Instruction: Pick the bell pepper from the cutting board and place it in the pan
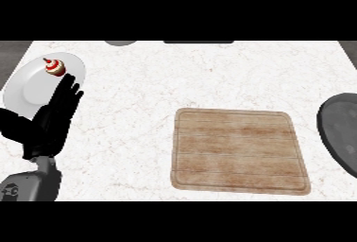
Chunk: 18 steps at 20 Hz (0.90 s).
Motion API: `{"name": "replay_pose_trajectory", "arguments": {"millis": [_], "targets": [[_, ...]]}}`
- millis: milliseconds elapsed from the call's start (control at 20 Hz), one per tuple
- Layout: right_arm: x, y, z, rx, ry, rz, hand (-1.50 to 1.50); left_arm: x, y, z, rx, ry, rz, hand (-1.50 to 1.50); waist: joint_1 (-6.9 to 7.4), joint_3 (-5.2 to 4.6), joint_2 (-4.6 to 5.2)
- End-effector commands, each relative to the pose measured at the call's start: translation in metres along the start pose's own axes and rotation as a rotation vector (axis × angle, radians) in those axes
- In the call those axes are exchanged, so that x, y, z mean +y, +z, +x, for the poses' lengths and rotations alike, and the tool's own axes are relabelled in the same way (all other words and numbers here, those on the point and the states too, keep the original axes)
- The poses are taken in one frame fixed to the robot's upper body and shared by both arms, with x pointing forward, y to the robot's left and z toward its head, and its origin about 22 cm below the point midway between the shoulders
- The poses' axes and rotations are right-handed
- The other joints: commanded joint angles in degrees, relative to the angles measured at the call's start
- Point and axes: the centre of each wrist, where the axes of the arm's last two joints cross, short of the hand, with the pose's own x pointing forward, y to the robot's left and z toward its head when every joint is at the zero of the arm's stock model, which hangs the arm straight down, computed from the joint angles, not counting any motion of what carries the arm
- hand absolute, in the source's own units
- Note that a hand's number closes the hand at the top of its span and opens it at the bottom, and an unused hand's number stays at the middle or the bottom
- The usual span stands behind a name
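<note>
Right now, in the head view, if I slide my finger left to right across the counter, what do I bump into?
White plate with a cupcake → wooden cutting board → dark pan. The left robot hand overlaps the plate, so it has no clear spot.

Black left hand [52,120] on a grey forearm [33,183]
Near left — plain black, long slim fingers [66,94] and a broad thumb; the forearm rounded grey with a small dark marking.
</note>
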Motion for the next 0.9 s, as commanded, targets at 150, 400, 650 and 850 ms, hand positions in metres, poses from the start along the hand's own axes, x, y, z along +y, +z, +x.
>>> {"name": "replay_pose_trajectory", "arguments": {"millis": [150,400,650,850], "targets": [[0.043,-0.02,-0.048,-0.064,-0.064,0.08,1.5,-0.007,-0.009,0.007,-0.009,0.003,0.022,0.0,0.18,-0.02,-0.01],[0.091,-0.031,-0.074,-0.043,-0.01,0.098,1.5,-0.013,0.002,-0.01,0.005,0.015,-0.005,0.0,0.66,-0.01,0.1],[0.117,-0.029,-0.073,0.198,-0.075,0.199,-1.5,-0.003,-0.003,0.008,-0.004,0.011,-0.007,0.0,1.01,-0.01,0.04],[0.125,-0.021,-0.12,0.194,-0.143,0.297,-1.5,0.001,-0.003,-0.003,-0.001,0.006,-0.014,0.0,0.73,0.04,0.17]]}}
